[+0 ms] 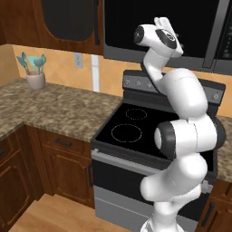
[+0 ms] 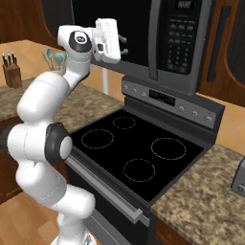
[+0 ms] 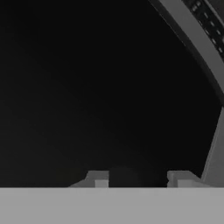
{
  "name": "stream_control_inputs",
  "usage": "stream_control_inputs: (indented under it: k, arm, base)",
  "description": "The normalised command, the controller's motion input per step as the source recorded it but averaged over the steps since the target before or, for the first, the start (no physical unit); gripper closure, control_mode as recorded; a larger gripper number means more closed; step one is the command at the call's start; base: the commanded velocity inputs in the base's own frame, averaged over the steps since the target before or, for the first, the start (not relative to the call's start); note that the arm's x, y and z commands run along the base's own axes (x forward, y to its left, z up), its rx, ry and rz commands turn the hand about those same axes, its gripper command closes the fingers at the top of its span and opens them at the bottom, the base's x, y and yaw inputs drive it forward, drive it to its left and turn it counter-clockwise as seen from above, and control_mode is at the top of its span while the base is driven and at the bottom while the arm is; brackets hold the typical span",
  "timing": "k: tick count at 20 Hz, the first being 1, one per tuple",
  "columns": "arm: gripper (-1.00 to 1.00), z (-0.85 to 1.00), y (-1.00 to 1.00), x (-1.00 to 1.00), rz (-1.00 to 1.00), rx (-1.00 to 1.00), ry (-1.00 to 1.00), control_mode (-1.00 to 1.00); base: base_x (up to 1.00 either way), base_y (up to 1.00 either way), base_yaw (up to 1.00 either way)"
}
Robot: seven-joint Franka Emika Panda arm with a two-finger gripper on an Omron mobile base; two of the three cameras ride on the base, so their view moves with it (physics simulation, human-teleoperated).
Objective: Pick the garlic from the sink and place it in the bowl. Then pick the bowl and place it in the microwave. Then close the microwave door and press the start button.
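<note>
The gripper (image 2: 125, 44) is raised to the black over-range microwave (image 2: 158, 33), fingers pointed at the wide black door panel with dark glass window (image 2: 112, 28). In the hand view the fingertips (image 3: 97, 178) stand apart with nothing between them. The door appears shut, so the step in hand is judged to be pressing start; next, the gripper must shift to the side button panel (image 2: 184, 36). The microwave's contents cannot be made out through the dark glass, so the garlic and bowl cannot be placed.
</note>
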Motion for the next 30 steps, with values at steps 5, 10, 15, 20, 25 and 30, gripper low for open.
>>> stream_control_inputs:
  k: [5, 10, 15, 20, 25, 30]
  arm:
    - [-1.00, -0.21, -0.19, -0.67, 0.15, 0.00, -0.18, -1.00]
    - [-1.00, 0.40, 0.01, -1.00, 0.13, -0.13, -0.05, -1.00]
    - [-1.00, 0.30, 0.00, -0.94, 0.15, -0.30, 0.26, -1.00]
    - [1.00, -0.28, 0.00, -0.96, 0.28, -0.38, 0.38, -1.00]
    - [1.00, 0.08, -0.04, -0.87, 0.16, -0.19, 0.20, -1.00]
    - [1.00, 0.12, -0.24, -0.27, 0.15, -0.07, 0.16, -1.00]
  base:
    - [0.00, 0.00, 0.00]
    - [0.00, 0.00, 0.00]
    - [0.00, 0.00, 0.00]
    - [0.00, 0.00, 0.00]
    - [0.00, 0.00, 0.00]
    - [0.00, 0.00, 0.00]
